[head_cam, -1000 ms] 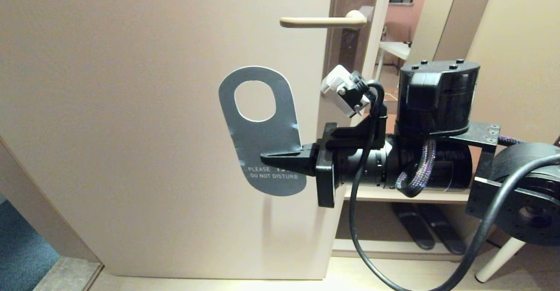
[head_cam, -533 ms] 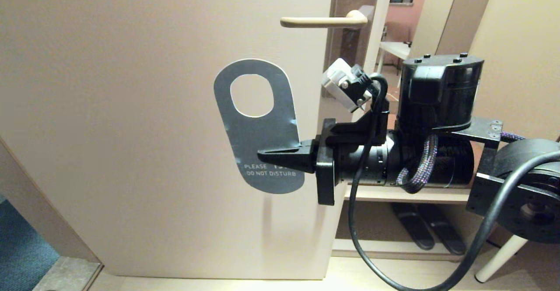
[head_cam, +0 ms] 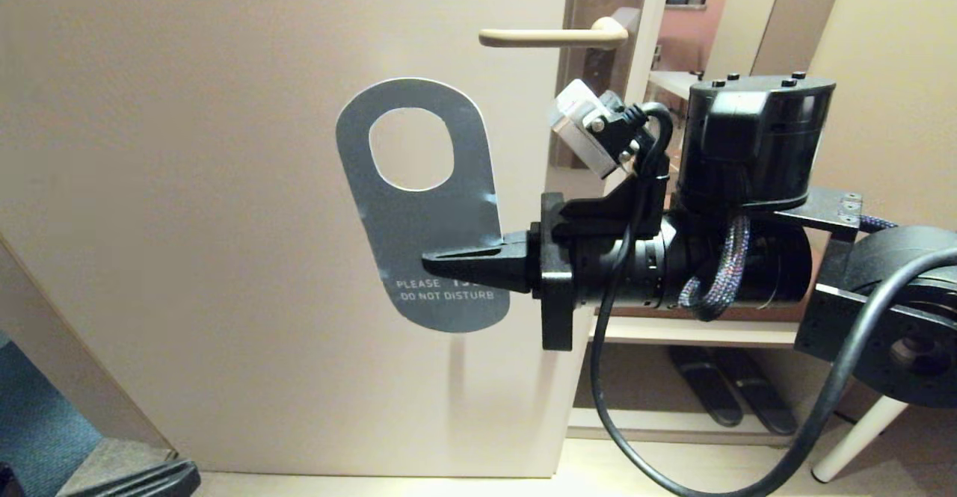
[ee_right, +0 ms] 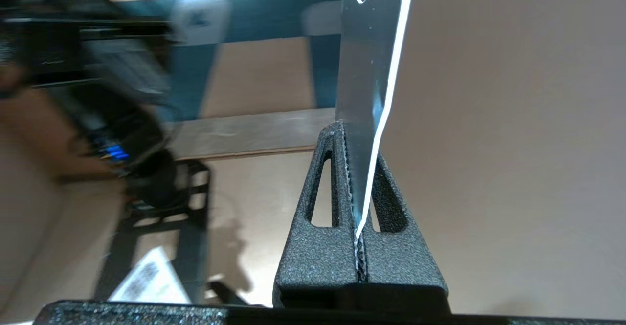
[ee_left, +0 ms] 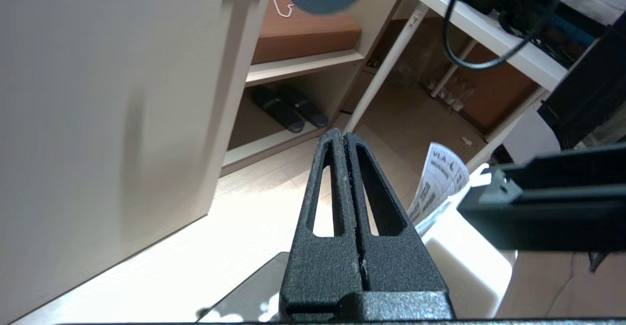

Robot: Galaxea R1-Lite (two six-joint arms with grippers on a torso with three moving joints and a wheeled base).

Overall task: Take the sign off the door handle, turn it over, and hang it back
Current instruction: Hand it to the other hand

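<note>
Two grippers are showing, and the right gripper [head_cam: 441, 264] is holding the sign: it is reaching in from the right at mid-height in front of the door [head_cam: 224, 183], its fingers pinched flat on the lower part of the sign [head_cam: 419, 213], just above the printed words. The sign is hanging clear of the handle [head_cam: 553, 35], below it and to its left, standing nearly upright with its top leaning slightly left. Its grey-blue "PLEASE DO NOT DISTURB" face is pointing toward the head camera, and the oval hole is sitting at the upper end with bare door showing through it. In the right wrist view the gripper [ee_right: 359, 134] is clamping the sign [ee_right: 367, 71] edge-on, the card's thin white edge running up out of the closed jaws, with the door close beside it. The handle is lying level near the door's right edge, carrying nothing. The left gripper [ee_left: 345, 137] is moving in below the sign's level, well above the floor, its fingers pressed together on nothing; in the head view only a dark part of that arm is peeking in at the bottom left corner. A pair of slippers [head_cam: 729, 396] is lying under the shelf [head_cam: 695, 332] to the right of the door.
</note>
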